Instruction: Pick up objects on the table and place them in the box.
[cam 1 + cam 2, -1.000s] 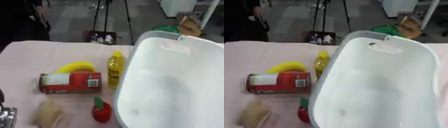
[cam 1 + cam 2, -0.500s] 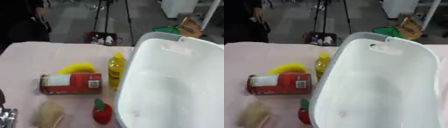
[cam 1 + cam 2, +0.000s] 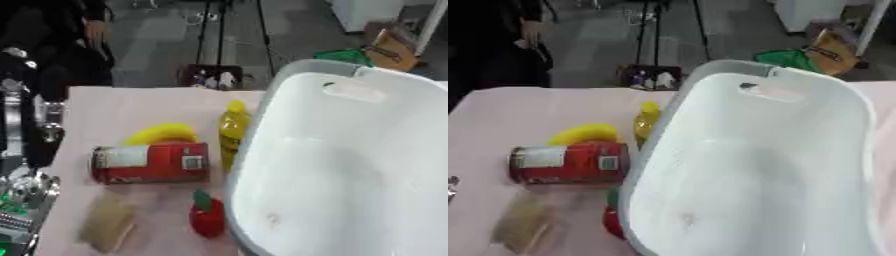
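A big white box (image 3: 350, 165) with a grey rim fills the right half of the pink-covered table (image 3: 114, 105). Left of it lie a yellow banana (image 3: 162, 134), a red can (image 3: 150, 163) on its side, and a yellow bottle (image 3: 233, 131) close against the box wall. Nearer me are a red fruit-like piece with a green top (image 3: 207, 220) and a flat tan piece (image 3: 108, 221). My left hand and arm (image 3: 24, 200), black and silver, show at the left edge, apart from every object. My right hand is out of sight.
Past the table's far edge is grey floor with tripod legs, a dark case (image 3: 210, 76) and green and brown packages (image 3: 824, 47). A person in dark clothes stands at the far left. Bare cloth lies behind the banana.
More of my left arm now shows along the left edge, reaching higher up the picture. The whole view has shifted slightly; the objects and the box lie as before.
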You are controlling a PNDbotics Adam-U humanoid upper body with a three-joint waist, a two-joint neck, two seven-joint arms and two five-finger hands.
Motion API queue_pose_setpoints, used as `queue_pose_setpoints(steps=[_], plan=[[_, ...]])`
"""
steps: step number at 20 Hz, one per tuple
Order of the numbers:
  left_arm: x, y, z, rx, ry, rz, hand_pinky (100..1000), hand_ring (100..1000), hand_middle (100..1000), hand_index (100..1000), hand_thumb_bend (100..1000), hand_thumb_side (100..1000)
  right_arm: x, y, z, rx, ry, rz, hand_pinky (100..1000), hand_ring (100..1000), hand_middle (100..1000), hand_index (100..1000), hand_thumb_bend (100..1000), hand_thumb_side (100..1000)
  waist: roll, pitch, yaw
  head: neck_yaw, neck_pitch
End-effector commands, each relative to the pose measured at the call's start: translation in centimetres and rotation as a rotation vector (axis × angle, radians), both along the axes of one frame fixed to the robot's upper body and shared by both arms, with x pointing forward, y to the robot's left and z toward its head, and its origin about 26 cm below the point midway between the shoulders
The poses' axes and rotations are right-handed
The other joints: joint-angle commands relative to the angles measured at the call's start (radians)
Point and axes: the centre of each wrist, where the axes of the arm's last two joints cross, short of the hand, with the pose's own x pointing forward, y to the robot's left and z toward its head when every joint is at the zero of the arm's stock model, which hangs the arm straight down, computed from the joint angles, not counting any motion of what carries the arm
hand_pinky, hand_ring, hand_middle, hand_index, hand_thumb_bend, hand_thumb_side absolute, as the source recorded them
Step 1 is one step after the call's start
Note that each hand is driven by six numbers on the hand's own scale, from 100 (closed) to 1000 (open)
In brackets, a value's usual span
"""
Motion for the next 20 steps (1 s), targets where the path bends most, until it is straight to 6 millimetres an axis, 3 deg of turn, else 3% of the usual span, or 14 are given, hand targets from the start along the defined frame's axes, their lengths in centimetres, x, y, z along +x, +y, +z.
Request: queue_pose_setpoints(steps=[1, 6, 10, 11, 13, 15, 17, 20], plan=[[1.1, 0.7, 0.6, 0.180, 0.058, 0.066, 912, 977, 960, 1000, 553, 1000, -0.3, -0.1, 0.9, -0.032, -0.020, -0.001, 703, 534, 553, 696, 100, 701, -0.005, -0.023, -0.004, 0.003, -0.006], [2.9, 1.7, 0.7, 0.409, 0.164, 0.185, 947, 1000, 985, 1000, 603, 1000, -0.2, 0.2, 0.7, -0.026, -0.018, 0.015, 704, 534, 552, 696, 100, 701, -0.011, -0.025, -0.013, 0.010, -0.009], [4.2, 2.9, 1.6, 0.577, 0.224, 0.305, 982, 1000, 988, 1000, 649, 935, -0.1, 0.5, 0.6, -0.025, -0.017, 0.031, 704, 533, 552, 696, 100, 701, -0.012, -0.026, -0.025, 0.019, -0.010], [4.5, 3.4, 1.8, 0.617, 0.243, 0.340, 997, 1000, 983, 1000, 746, 858, 0.0, 0.5, 0.5, -0.024, -0.017, 0.034, 705, 533, 551, 695, 100, 701, -0.013, -0.025, -0.028, 0.022, -0.010], [4.9, 4.5, 1.9, 0.682, 0.296, 0.404, 999, 1000, 988, 1000, 822, 820, 0.0, 0.7, 0.5, -0.022, -0.018, 0.044, 705, 532, 551, 695, 100, 702, -0.012, -0.025, -0.035, 0.031, -0.013], [5.3, 5.9, 1.8, 0.728, 0.365, 0.452, 1000, 1000, 989, 1000, 897, 722, 0.2, 1.0, 0.5, -0.018, -0.021, 0.058, 705, 532, 550, 695, 100, 701, -0.012, -0.025, -0.046, 0.044, -0.018], [5.6, 7.1, 1.3, 0.771, 0.441, 0.474, 1000, 1000, 990, 1000, 903, 708, 0.3, 1.2, 0.5, -0.017, -0.023, 0.070, 705, 532, 550, 695, 100, 702, -0.012, -0.025, -0.055, 0.054, -0.021], [6.3, 7.9, -0.9, 0.799, 0.587, 0.490, 1000, 1000, 1000, 1000, 914, 634, 0.3, 1.3, 0.4, -0.016, -0.024, 0.078, 706, 531, 550, 694, 100, 702, -0.008, -0.026, -0.068, 0.067, -0.025]])
